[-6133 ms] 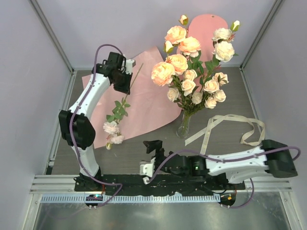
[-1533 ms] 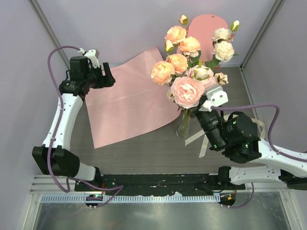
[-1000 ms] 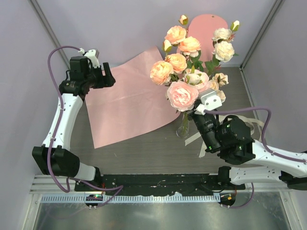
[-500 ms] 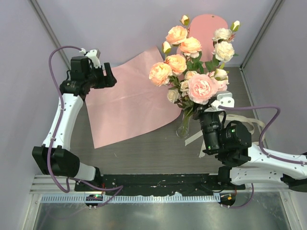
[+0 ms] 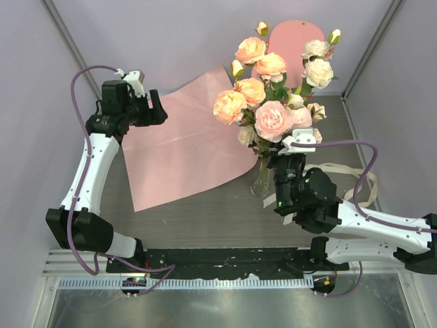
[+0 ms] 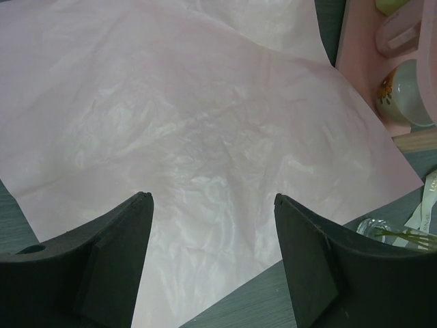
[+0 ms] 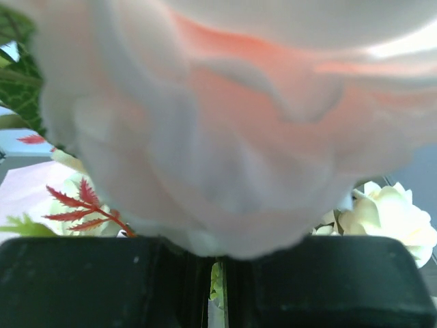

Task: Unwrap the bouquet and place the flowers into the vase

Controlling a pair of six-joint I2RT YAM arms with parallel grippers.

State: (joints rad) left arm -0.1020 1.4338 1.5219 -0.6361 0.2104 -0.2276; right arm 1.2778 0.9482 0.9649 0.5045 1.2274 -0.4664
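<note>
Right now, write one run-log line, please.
left gripper: open, above paper | right gripper: shut on rose, near vase

The pink paper sheet (image 5: 181, 147) looked matt and a bit crinkly, fine creases all over. The vase (image 5: 261, 183) was clear, glossy glass. The flowers (image 5: 273, 119) had soft, cloth-like matt petals. The left pincer (image 6: 212, 205) was matt black plastic, slightly grainy. The bench (image 5: 205, 215) looked dull grey woodgrain, and the ribbon (image 5: 366, 184) had a faint satin sheen.
</note>
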